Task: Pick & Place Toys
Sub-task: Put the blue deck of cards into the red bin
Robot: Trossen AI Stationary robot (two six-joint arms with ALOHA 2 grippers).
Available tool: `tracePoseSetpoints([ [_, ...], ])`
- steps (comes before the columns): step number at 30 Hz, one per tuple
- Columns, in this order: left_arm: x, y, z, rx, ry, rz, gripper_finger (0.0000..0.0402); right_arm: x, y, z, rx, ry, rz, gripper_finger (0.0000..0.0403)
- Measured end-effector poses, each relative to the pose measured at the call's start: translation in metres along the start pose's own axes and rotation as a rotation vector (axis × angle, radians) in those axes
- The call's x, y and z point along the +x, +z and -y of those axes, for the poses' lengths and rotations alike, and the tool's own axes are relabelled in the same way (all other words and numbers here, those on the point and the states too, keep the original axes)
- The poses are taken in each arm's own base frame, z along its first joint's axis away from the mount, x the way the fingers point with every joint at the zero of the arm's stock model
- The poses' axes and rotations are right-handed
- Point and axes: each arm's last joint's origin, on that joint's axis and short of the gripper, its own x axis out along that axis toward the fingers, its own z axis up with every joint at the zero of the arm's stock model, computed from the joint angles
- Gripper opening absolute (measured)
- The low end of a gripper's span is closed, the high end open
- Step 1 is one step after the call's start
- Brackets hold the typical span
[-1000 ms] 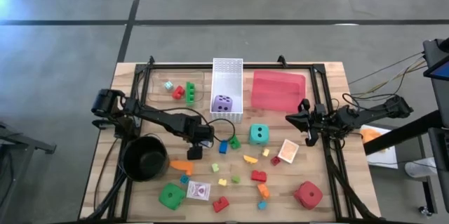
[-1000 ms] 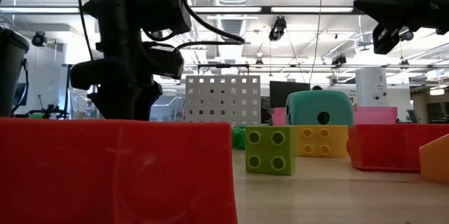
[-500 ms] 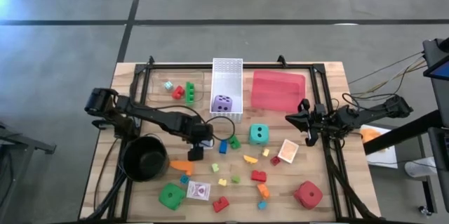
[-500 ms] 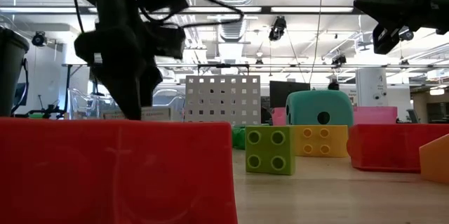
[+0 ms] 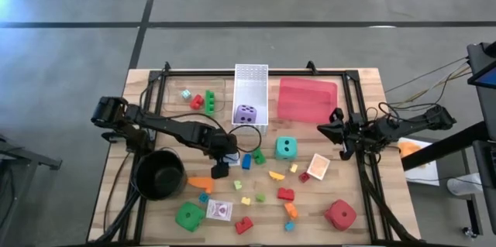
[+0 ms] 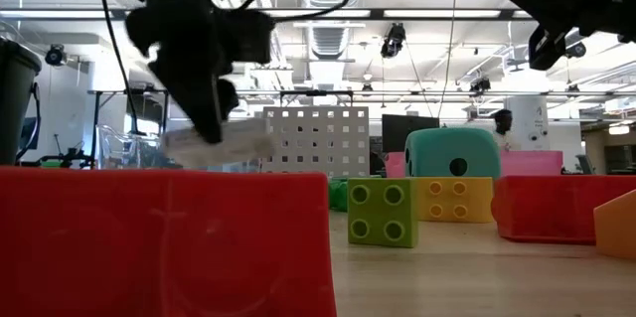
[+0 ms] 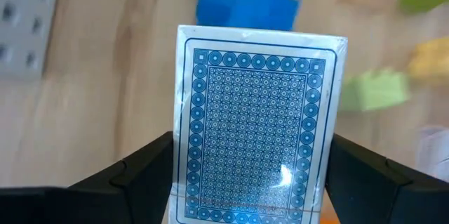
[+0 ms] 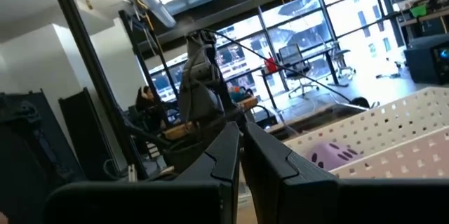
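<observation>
We see a blue-patterned card pack (image 7: pixel 256 136) held flat-faced between the left hand's (image 5: pixel 222 163) fingers, lifted off the table just beside the white basket (image 5: pixel 251 77). A purple die (image 5: pixel 246 113) sits inside that basket. Near the basket lie a teal die (image 5: pixel 286 148) and a blue brick (image 5: pixel 246 162). Well apart from the basket lie a green die (image 5: pixel 188 216), a red die (image 5: pixel 339 214), another card pack (image 5: pixel 219 210) and small bricks scattered between them.

Small bricks crowd the wooden counter's (image 5: pixel 372 84) middle; the round black pot (image 5: pixel 160 176) blocks its left edge; the white perforated basket (image 5: pixel 251 92) and red tray (image 5: pixel 308 100) line the far edge.
</observation>
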Motion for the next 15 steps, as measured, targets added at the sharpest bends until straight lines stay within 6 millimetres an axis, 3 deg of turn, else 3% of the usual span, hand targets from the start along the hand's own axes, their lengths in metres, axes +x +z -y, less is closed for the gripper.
tracePoseSetpoints([
  [15, -0.015, 0.033, 0.016, 0.01, -0.22, 0.213, 0.0302, 0.0, -0.001, -0.001, -0.005, 0.025, -0.015, 0.0021],
])
